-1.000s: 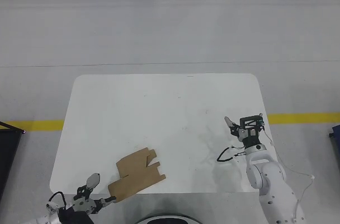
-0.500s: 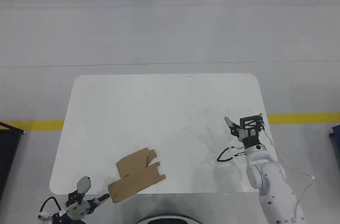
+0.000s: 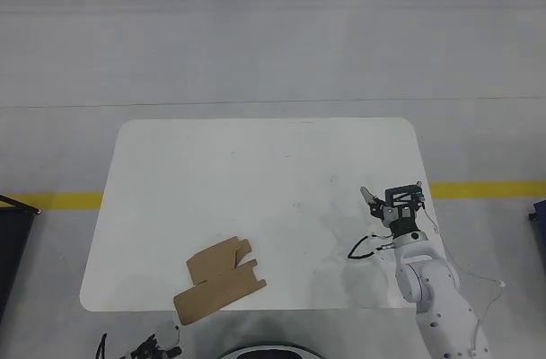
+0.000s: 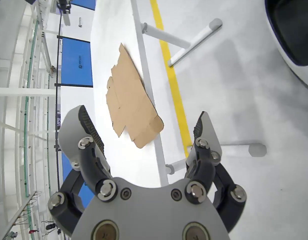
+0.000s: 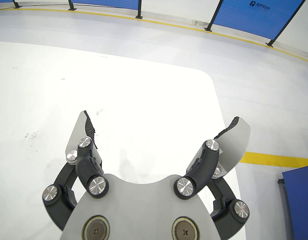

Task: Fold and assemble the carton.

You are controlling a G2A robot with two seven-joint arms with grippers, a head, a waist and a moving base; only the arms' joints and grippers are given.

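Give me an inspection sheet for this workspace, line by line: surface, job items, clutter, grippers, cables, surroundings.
Surface: white table, faint scuff marks.
Job's things: flat brown carton, unfolded, at the near edge, one corner overhanging.
Clutter: nothing seen.
Grippers: left gripper open, off the table beyond the near edge, facing the carton, not touching it; right gripper open, empty, above the table's right side.
Cables: black cable loop at the right arm's wrist.
Surroundings: grey floor, yellow floor line, blue panels.

Carton (image 3: pixel 217 283) — matt brown cardboard; table (image 3: pixel 255 179) — smooth white top, faint scuffs, slight sheen.
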